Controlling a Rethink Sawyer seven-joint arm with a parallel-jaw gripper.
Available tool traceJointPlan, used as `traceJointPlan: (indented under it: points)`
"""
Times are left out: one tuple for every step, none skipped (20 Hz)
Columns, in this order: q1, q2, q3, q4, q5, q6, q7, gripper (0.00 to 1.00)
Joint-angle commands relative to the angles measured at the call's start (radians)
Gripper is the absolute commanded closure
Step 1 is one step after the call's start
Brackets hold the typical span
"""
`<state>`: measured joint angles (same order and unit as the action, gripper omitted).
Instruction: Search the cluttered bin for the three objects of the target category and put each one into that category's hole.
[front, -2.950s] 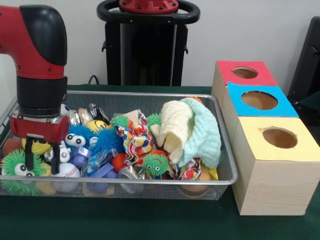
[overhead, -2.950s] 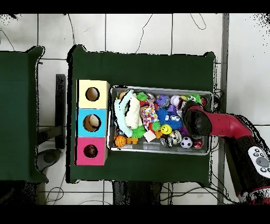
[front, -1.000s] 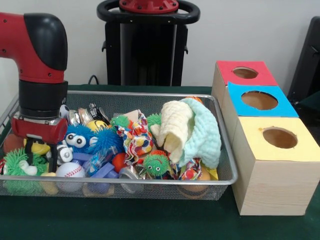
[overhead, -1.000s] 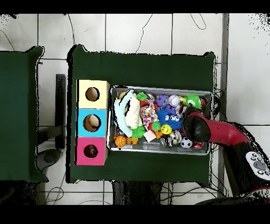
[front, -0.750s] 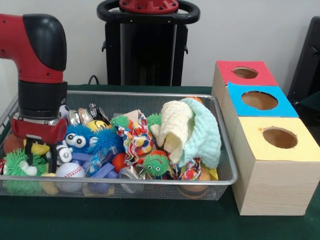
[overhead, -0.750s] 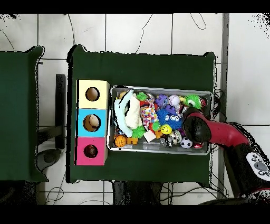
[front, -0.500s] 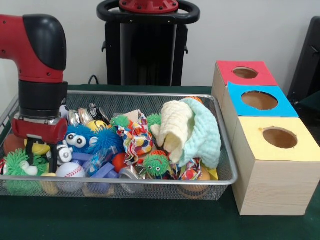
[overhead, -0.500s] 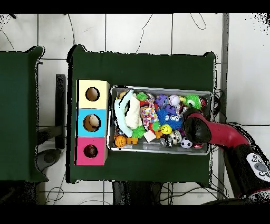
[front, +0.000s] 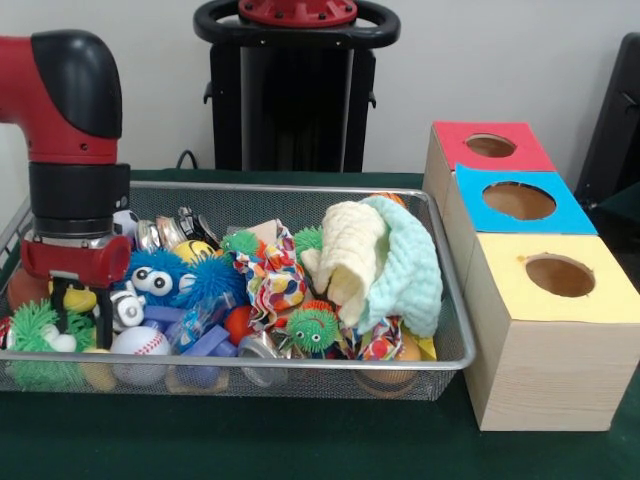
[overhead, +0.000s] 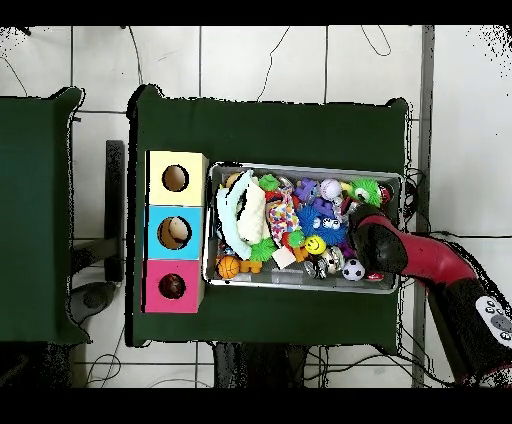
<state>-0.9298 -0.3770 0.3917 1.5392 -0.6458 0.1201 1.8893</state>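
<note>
Many small toys fill the wire-mesh bin (front: 440, 352) on the green table (front: 300, 440): spiky rubber balls, a smooth white baseball (front: 140, 342), a fuzzy blue creature with big eyes (front: 160, 277), and soft knitted cloths (front: 375, 262) heaped at the end beside the three wooden boxes (front: 530, 300) with round holes in red, blue and yellow tops. My arm comes down vertically at the opposite end of the bin, and my hand (front: 78, 312) hangs among the toys with its two black fingers (front: 58, 305) apart, gripping nothing that I can see.

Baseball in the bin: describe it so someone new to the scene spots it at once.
Start at the wire mesh bin and go to the end farthest from the colored boxes, under the red arm. The baseball lies against the front wall, just beside the gripper. It is the only white ball with red stitching.
</note>
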Motion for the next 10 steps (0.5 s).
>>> traceJointPlan:
  points:
    - [-0.037, 0.122, 0.103, 0.123, -0.036, 0.142, -0.106, 0.0]
    - [-0.047, 0.123, 0.117, 0.13, -0.028, 0.156, -0.111, 0.0]
    - [-0.05, 0.123, 0.122, 0.134, -0.028, 0.158, -0.11, 0.0]
    - [-0.063, 0.132, 0.14, 0.139, -0.028, 0.161, -0.119, 0.0]
    - [-0.065, 0.135, 0.144, 0.14, -0.031, 0.16, -0.119, 0.0]
    - [-0.065, 0.137, 0.145, 0.14, -0.039, 0.148, -0.116, 0.0]
    - [-0.069, 0.142, 0.15, 0.141, -0.039, 0.149, -0.116, 0.0]
    - [-0.071, 0.146, 0.151, 0.139, -0.04, 0.149, -0.115, 0.0]
    - [-0.073, 0.151, 0.152, 0.138, -0.041, 0.148, -0.113, 0.0]
    - [-0.077, 0.16, 0.153, 0.135, -0.046, 0.146, -0.115, 0.0]
